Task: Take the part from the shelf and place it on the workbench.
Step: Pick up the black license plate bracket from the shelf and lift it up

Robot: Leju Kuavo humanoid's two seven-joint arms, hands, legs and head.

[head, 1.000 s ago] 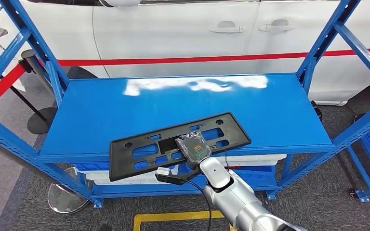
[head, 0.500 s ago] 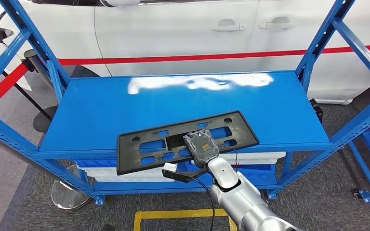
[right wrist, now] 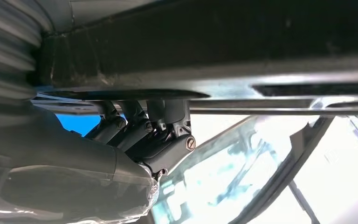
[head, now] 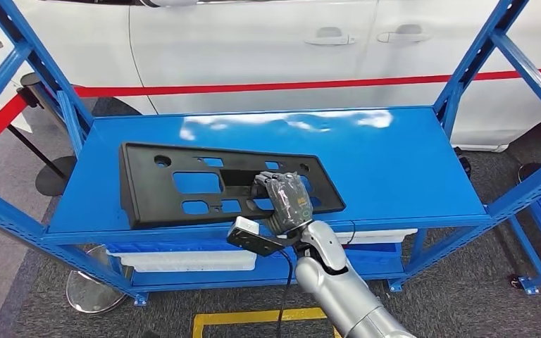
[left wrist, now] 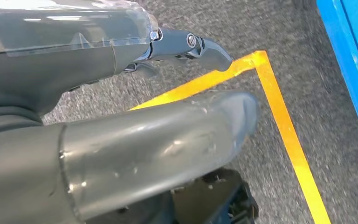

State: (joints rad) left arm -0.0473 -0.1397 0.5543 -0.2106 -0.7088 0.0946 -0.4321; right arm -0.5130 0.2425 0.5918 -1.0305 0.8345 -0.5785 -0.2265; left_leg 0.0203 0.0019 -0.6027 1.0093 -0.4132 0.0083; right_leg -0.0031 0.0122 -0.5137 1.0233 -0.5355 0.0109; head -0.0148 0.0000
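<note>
Nearest, yellow floor tape [head: 253,318] is seen on grey carpet [head: 451,296] below the robot, w/ the silver right arm [head: 338,296] rising from the bottom edge. A small camera module [head: 253,236] is mounted beside the wrist. The right hand [head: 286,201] is closed on the near long edge of the black part [head: 211,184], towards its right end; in the right wrist view the dark fingers [right wrist: 144,137] are curled against the underside of the part's edge [right wrist: 205,46], so the part is held. The part, a long flat black plastic panel w/ rectangular cut-outs and round holes, is seen over the left-centre of the top blue shelf [head: 394,162]; it is held above the surface. White bins [head: 190,259] are stored on the lower level under it. In the left wrist view the left hand [left wrist: 121,93] is seen over the carpet and tape, nothing in it, thumb and fingers apart. Blue uprights [head: 479,56] are seen either side. Beyond the shelf, a red barrier belt [head: 253,88] is stretched across, w/ a black post [head: 32,91] at left, and a white car [head: 268,42] is parked behind.
</note>
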